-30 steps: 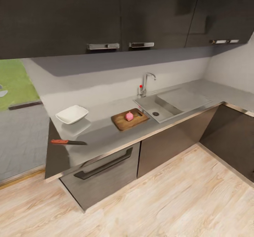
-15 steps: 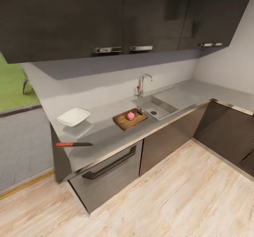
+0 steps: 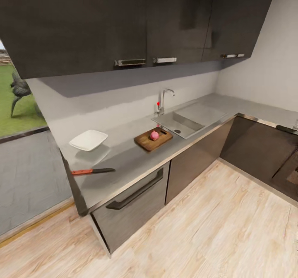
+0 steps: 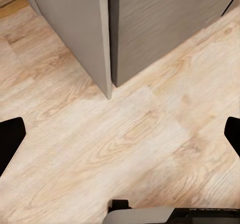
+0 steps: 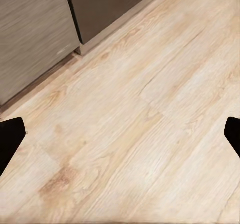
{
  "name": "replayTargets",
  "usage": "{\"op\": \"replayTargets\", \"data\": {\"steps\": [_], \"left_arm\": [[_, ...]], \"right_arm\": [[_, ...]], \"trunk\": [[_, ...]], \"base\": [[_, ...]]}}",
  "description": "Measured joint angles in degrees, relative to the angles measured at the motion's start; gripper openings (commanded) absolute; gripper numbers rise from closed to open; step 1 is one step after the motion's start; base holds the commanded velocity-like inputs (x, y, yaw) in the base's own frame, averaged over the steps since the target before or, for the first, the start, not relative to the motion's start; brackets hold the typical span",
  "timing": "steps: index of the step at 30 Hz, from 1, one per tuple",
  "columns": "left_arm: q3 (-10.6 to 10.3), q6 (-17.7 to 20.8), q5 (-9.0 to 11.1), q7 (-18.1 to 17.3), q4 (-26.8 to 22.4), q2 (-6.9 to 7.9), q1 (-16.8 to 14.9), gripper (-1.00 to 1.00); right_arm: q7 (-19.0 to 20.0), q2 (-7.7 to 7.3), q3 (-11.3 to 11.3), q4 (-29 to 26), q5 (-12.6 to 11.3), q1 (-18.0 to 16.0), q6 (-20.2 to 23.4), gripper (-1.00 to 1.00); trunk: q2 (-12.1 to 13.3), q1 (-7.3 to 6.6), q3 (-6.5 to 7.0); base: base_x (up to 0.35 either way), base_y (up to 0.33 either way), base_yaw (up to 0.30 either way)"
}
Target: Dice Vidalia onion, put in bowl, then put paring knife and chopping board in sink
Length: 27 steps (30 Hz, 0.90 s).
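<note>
In the head view the pinkish Vidalia onion [image 3: 154, 135] rests on the dark brown chopping board [image 3: 153, 139], which lies on the grey countertop [image 3: 124, 153] just left of the steel sink [image 3: 185, 122] with its chrome tap [image 3: 162, 100]. The paring knife [image 3: 92, 171], red-orange handle and dark blade, lies flat near the counter's left front corner. Behind it stands the white bowl [image 3: 88, 140]. My left gripper [image 4: 120, 134] hangs over wooden floor beside a cabinet corner, fingers wide apart, holding nothing. The right gripper [image 5: 120, 131] is likewise open above bare floor.
Dark wall cabinets [image 3: 124, 21] hang above the counter. A drawer front with a long dark handle [image 3: 134, 189] sits below the knife. The counter turns a corner at the right, where a dark cabinet front [image 3: 289, 166] shows. Light wood floor [image 3: 198, 228] lies between me and the cabinets.
The whole head view has shifted and pulled back, so the camera moved: more of the right-hand counter and floor shows. Onion, board, knife and bowl keep their places on the counter.
</note>
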Motion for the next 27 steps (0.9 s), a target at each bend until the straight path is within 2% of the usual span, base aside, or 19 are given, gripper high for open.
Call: {"op": "replayTargets", "data": {"steps": [27], "left_arm": [[0.00,-0.07,0.00,0.00,0.06,0.00,-0.01,1.00]], "right_arm": [[0.00,0.00,0.00,0.01,-0.06,0.00,0.00,1.00]], "trunk": [[0.00,-0.01,1.09]], "base": [[-0.002,0.313,-0.181]]}}
